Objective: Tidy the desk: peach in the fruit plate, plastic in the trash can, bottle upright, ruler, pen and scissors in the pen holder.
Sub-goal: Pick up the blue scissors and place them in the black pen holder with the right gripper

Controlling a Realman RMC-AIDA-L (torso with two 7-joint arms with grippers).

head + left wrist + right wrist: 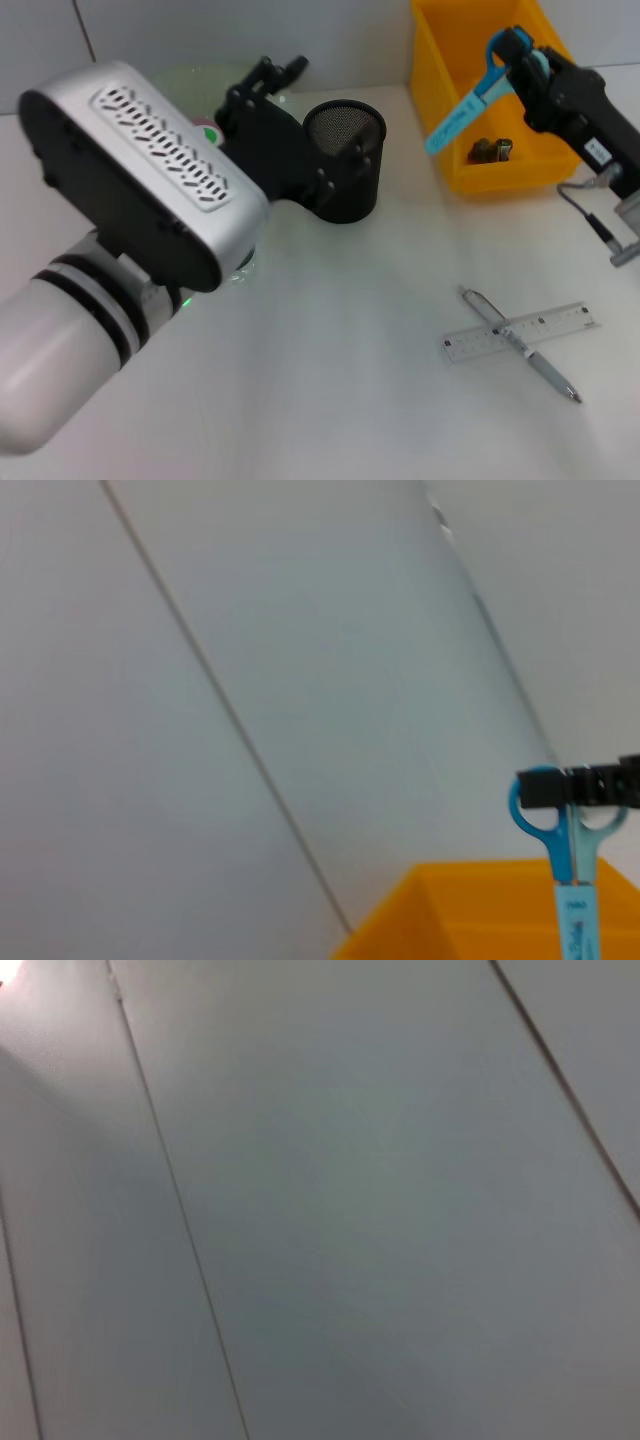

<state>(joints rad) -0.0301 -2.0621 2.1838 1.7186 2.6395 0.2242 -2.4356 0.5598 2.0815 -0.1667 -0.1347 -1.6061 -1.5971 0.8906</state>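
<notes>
The right gripper [512,55] clamps the scissors [465,103] by their handles, blades hanging below it, ready for the pen holder [343,160].

The left gripper [270,80] is parked beside the holder; its jaws are open.

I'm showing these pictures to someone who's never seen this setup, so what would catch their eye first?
Probably the blue scissors, held up by the handles in the right gripper over the yellow bin at the far right. Next, the big left arm fills the near left, its gripper reaching toward the black mesh pen holder. On the white desk, a pen lies crossed over a clear ruler.
</notes>
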